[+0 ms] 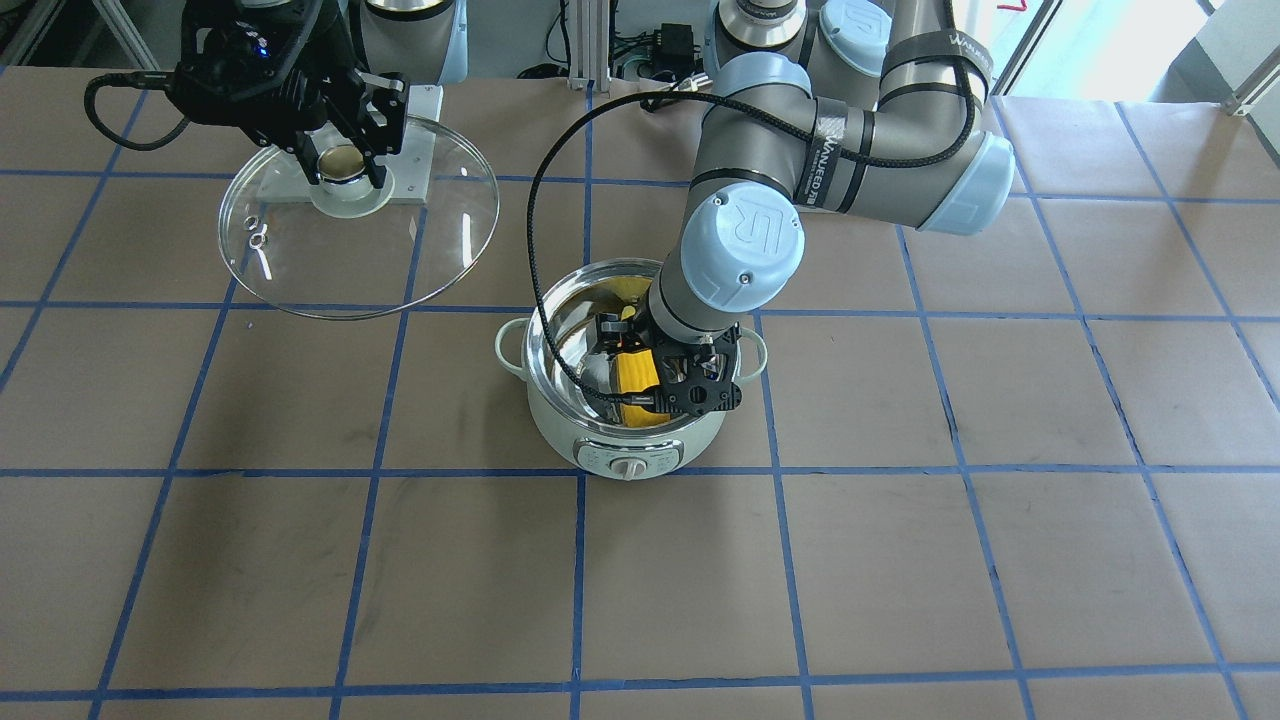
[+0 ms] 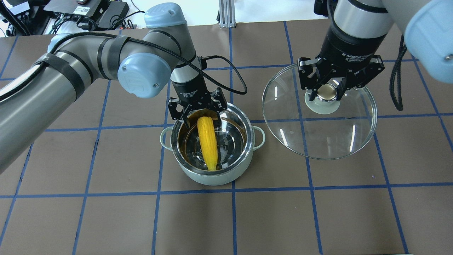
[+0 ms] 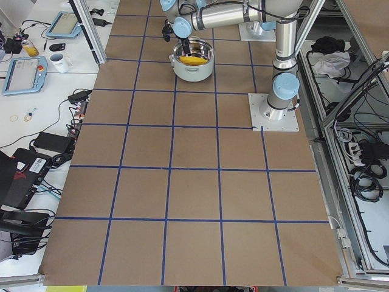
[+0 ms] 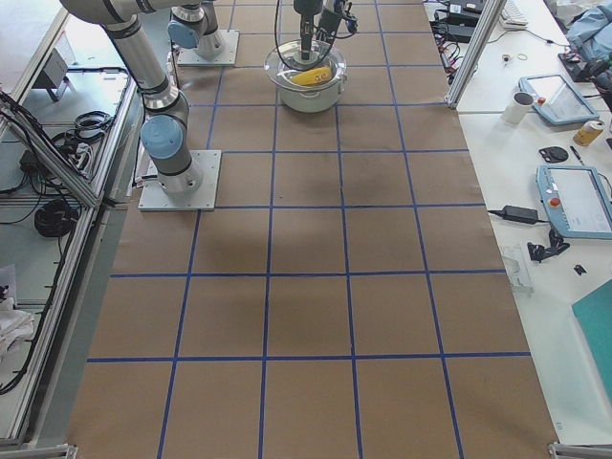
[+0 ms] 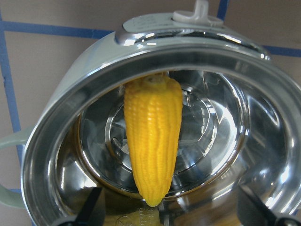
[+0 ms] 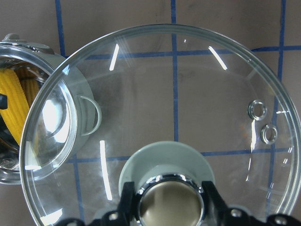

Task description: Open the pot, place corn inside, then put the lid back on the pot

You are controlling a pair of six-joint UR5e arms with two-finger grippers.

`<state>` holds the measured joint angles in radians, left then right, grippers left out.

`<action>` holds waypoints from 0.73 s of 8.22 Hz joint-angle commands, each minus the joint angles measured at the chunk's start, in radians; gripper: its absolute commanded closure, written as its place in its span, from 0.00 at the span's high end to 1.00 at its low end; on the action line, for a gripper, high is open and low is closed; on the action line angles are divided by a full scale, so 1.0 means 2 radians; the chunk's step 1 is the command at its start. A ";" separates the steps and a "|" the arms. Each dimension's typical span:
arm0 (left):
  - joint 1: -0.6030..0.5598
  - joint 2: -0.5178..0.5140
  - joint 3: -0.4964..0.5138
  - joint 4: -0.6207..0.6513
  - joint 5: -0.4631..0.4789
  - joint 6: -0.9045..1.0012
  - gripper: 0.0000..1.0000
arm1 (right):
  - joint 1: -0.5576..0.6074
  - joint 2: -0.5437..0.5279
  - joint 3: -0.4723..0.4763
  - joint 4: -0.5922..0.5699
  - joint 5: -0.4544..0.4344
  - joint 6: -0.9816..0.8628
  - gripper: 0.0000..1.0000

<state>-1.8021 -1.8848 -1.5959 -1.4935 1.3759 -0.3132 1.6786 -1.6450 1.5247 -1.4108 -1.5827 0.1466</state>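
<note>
Grips clear domed glass lid (image 2: pixel 318 136) at its centre in closed right hand (image 2: pixel 327 96), raised beside pale mint-green round pot (image 2: pixel 212 177) on brown gridded bench (image 2: pixel 106 212); spreads left hand (image 2: pixel 202 122) wide, empty, above yellow tapered corn cob (image 2: pixel 208 145) lying inside pot.

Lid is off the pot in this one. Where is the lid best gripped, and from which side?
Grip the lid by its knob, coming from straight above with a finger on each side. The knob is the one raised part, at the dome's centre; the glass is wide, smooth and thin-rimmed. The right end effector holds it just so.
</note>
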 commanded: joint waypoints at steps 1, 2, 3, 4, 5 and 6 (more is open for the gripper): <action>0.024 0.027 0.031 -0.037 0.055 0.006 1.00 | 0.000 0.000 0.000 0.003 0.000 0.000 0.35; 0.038 0.033 0.050 -0.055 0.070 0.020 1.00 | 0.000 0.000 0.000 0.002 0.000 0.000 0.35; 0.060 0.036 0.070 -0.065 0.080 0.065 1.00 | 0.000 0.000 0.000 0.002 0.000 0.000 0.35; 0.087 0.042 0.089 -0.088 0.120 0.089 1.00 | 0.000 0.000 0.001 0.004 0.000 0.000 0.34; 0.105 0.053 0.101 -0.093 0.149 0.117 1.00 | 0.000 0.001 0.001 0.001 -0.001 -0.003 0.34; 0.110 0.065 0.104 -0.092 0.151 0.143 1.00 | 0.000 0.001 0.002 0.004 -0.001 -0.003 0.34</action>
<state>-1.6284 -1.7931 -1.4201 -1.6595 1.6219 -0.1267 1.6782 -1.6438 1.5259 -1.4061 -1.5837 0.1438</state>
